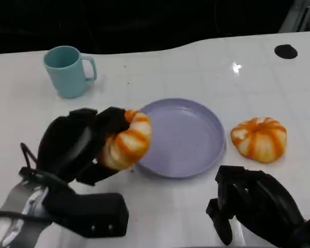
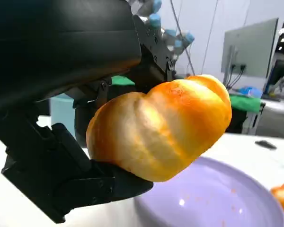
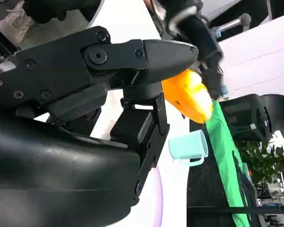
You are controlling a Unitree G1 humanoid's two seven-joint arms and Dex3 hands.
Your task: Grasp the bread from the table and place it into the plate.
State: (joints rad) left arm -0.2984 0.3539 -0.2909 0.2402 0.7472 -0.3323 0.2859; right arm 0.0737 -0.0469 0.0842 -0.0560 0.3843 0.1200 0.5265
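Left hand [image 1: 77, 147] grips bread [image 1: 128, 139], centre-left of frame, over plate [image 1: 188, 160] rim, ready for release. Right hand [image 1: 253, 204] holds nothing, fingers apart, lower right.

Your left hand [image 1: 85, 144] grips the bread [image 1: 128, 140], raised near the table's [image 1: 196, 62] front edge; your right hand [image 1: 248, 204] hovers above the table with its fingers curled, holding nothing.

Overhead light is striking the white table [image 1: 196, 67] brightly, leaving a small glare spot [image 1: 236, 67] near its far edge, while the background beyond is staying almost black and soft shadows are falling beneath the plate [image 1: 196, 165]. In the left wrist view the bread [image 2: 161, 125] is glowing, slightly overexposed, and the room behind is blurring. In the right wrist view the near black hand [image 3: 85, 118] is appearing dark and soft-edged.
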